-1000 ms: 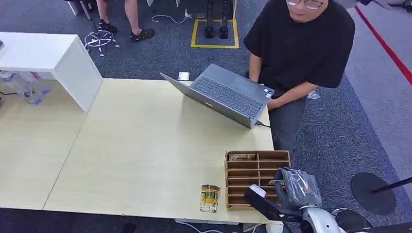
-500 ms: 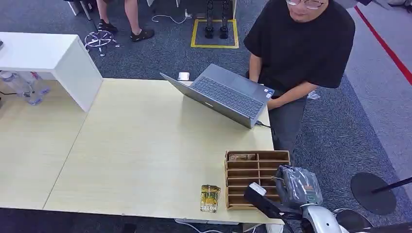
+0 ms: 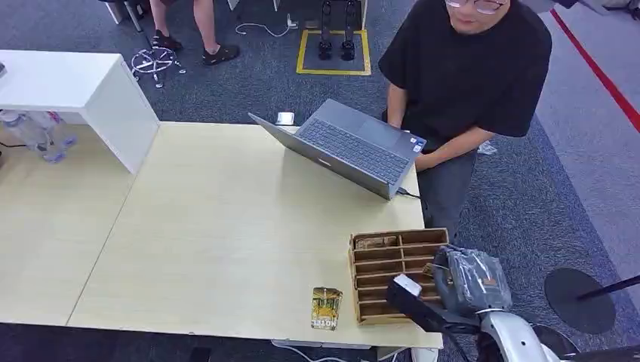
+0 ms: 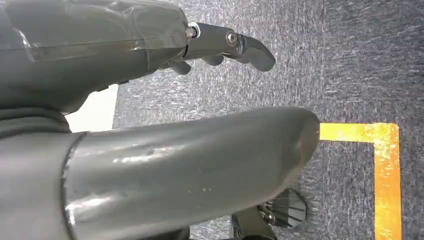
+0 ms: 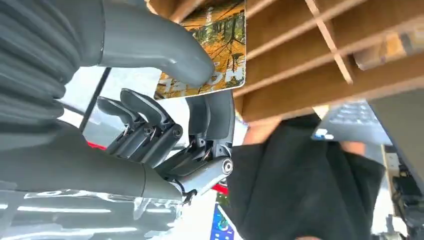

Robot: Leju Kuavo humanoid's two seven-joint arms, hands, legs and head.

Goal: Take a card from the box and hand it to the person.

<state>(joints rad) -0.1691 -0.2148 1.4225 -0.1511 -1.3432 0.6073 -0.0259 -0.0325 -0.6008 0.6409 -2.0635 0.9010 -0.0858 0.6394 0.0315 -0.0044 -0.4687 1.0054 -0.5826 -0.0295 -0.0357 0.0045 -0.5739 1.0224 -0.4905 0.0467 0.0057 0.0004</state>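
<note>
Right hand [image 3: 460, 283], wrapped in clear plastic, over the near right corner of the brown slotted wooden box [image 3: 398, 274] at the right end of the pale wooden desk [image 3: 226, 226]. From the right wrist: thick grey thumb pressed on the face of an autumn-forest printed card [image 5: 210, 50], a dark finger behind it, so the card pinched and standing partly inside one of the box's slots; other fingers [image 5: 150, 125] curled loosely below. A second card with green and yellow print [image 3: 326, 308] flat on the desk, just beside the box's left side, near the front edge. A small patterned item [image 3: 375, 243] in the box's far left compartment. Grey open laptop [image 3: 351, 147] at the far edge of the desk, well apart from the box. Person in a black T-shirt [image 3: 464, 72] sitting beyond the desk's right end, one hand by the laptop. Left hand [image 4: 220, 47] hanging over dark carpet with a yellow tape line [image 4: 385, 165], fingers slightly bent, nothing in them. White side table [image 3: 75, 87] at far left.
</note>
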